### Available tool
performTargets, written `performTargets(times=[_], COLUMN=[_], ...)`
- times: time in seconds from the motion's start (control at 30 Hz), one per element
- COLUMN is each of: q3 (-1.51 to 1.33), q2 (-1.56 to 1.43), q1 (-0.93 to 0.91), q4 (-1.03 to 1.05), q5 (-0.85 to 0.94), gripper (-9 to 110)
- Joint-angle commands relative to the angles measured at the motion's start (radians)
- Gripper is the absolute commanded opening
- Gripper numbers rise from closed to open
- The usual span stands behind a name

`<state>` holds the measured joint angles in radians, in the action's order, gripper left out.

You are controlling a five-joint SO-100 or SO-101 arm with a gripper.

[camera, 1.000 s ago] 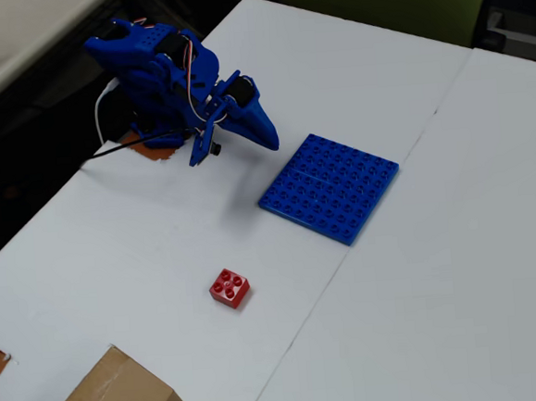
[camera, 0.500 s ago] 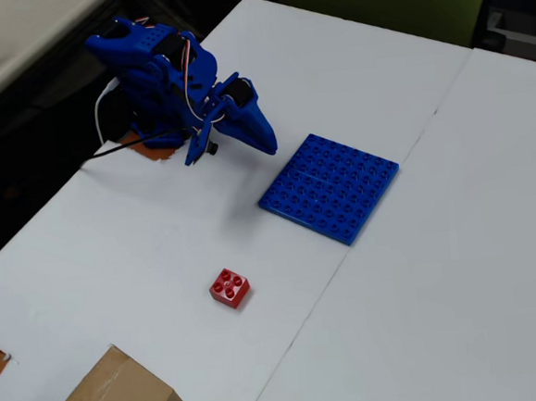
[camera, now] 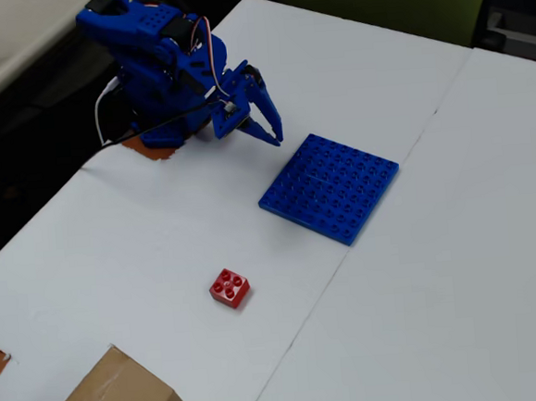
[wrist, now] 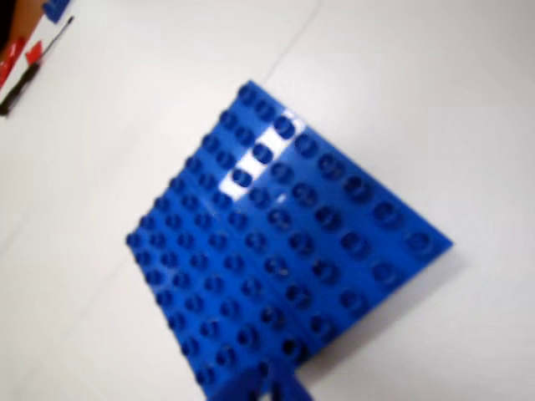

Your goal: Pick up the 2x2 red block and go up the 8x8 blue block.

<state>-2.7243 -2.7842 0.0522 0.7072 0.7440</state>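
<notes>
In the overhead view the 2x2 red block point(camera: 229, 288) sits alone on the white table, studs up, well below and left of the 8x8 blue block point(camera: 329, 187). That flat studded plate lies near the table's middle and fills the wrist view point(wrist: 284, 251). My blue gripper point(camera: 275, 137) hangs above the table just up-left of the plate's far corner, far from the red block. Its fingertips meet with nothing between them. They only peek in at the bottom edge of the wrist view point(wrist: 272, 391). The red block is out of the wrist view.
A cardboard box point(camera: 112, 399) stands at the bottom-left corner of the table. The arm's base point(camera: 153, 98) with a bare orange-brown patch of table and cables occupies the table's left edge. A seam runs between the two white tabletops point(camera: 362, 221).
The gripper has turned nearly in place, its fingertips hardly moving. The red block and the plate have not moved.
</notes>
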Motion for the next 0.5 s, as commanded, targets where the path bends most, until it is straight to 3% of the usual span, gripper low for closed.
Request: performTargets(times=[0.0, 0.2, 0.47], q3=[0.351, 0.844, 1.258], q2=[0.227, 0.569, 0.867], q1=[-0.012, -0.064, -0.219], q4=[0.178, 0.565, 0.842], q5=[0.081, 0.328, 0.765], gripper=[0, 0, 1])
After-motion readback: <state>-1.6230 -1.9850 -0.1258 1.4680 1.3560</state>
